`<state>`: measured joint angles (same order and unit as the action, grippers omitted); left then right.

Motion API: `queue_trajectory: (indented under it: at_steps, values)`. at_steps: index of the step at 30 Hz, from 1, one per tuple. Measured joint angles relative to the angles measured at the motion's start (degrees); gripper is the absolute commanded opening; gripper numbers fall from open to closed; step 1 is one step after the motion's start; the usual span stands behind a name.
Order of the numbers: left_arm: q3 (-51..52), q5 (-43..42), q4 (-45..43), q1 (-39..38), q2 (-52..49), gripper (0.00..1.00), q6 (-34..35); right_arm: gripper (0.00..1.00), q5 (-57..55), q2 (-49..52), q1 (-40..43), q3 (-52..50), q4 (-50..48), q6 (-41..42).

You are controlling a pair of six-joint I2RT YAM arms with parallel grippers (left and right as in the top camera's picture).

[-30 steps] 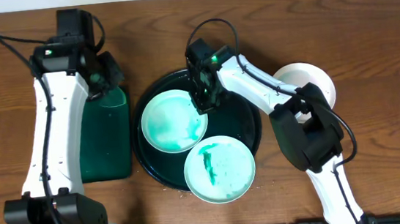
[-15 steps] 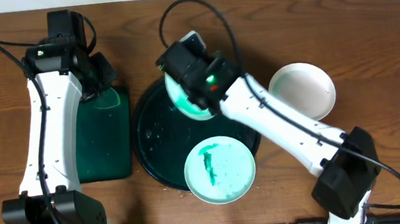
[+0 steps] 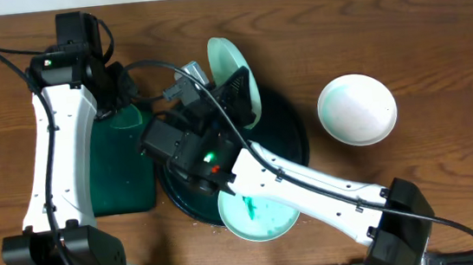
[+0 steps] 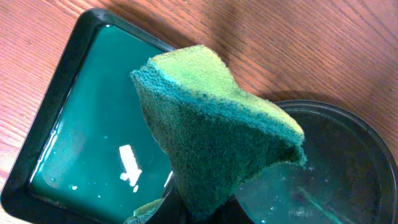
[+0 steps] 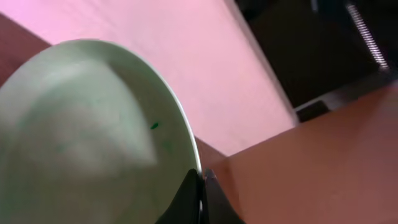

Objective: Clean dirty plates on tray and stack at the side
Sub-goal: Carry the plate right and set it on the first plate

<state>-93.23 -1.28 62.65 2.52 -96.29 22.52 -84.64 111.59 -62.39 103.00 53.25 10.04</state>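
Right gripper (image 5: 200, 186) was clenched on the rim of one mint plate (image 3: 232, 68), pinching its lower edge. The plate was held up on edge above the black tray (image 3: 294, 140), not lying on it. From above, its long axis ran away-and-toward the robot, so its faces pointed sideways. I could not tell whether the smeared face was the one turned to the left arm.

Left gripper (image 3: 122, 96) was clamped on the green sponge (image 4: 211, 130), which hung over the inner end of the dark green tray (image 3: 123, 174). From that claw, the raised plate lay to its right, near but apart. The left arm looked nearer for wiping; a sideways reach should meet the plate face.

The other mint plate (image 3: 266, 212) sat below the right arm on the tray's near rim. The white plate (image 3: 358, 109) was off on the table, well to the right.
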Motion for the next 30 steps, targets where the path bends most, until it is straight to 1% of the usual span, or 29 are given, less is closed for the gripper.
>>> queue_trajectory:
  at_steps: [3,6,8,12,14,17,18,19,22,23,27,30]
  values:
    - [0.0,0.0,0.0,0.0,0.0,0.07,0.02,0.01,-0.68,0.0,0.04,0.0,0.02,0.0]
    - [0.0,-0.02,0.0,0.0,0.0,0.07,0.0,0.01,2.75,0.0,0.35,0.0,1.6,-0.09]
    - [0.0,0.0,0.0,0.0,0.0,0.07,0.0,0.01,10.8,0.0,1.46,0.02,4.13,-0.07]
    - [0.0,0.0,-0.04,0.0,0.0,0.07,0.0,0.01,34.51,0.0,7.45,0.0,6.62,0.35]
    - [0.0,0.0,-0.04,0.0,0.0,0.07,0.0,0.01,50.14,0.0,13.0,0.0,6.8,1.31]
    - [0.0,0.0,-0.07,0.0,0.0,0.07,0.0,0.01,66.93,0.0,20.81,0.0,6.73,1.92]
    - [0.0,0.0,-0.07,0.0,0.0,0.07,0.02,0.01,69.85,0.0,22.34,0.0,6.71,1.95]
    - [0.0,-0.02,-0.07,0.0,0.0,0.07,0.0,0.01,76.78,0.0,26.1,0.0,6.71,1.9]
    - [0.0,0.0,-0.07,0.0,0.0,0.07,0.0,0.01,89.26,0.0,33.33,0.0,6.82,1.81]
    - [0.0,0.0,-0.07,0.0,0.0,0.07,0.0,0.01,94.25,0.0,37.22,0.0,7.37,1.81]
    - [0.0,-0.02,-0.07,0.0,0.0,0.07,0.0,0.01,101.0,-0.31,46.75,0.0,12.04,1.16]
    - [0.04,0.0,-0.07,0.0,0.0,0.07,0.0,0.01,102.62,-2.14,53.94,-0.02,16.37,-0.13]
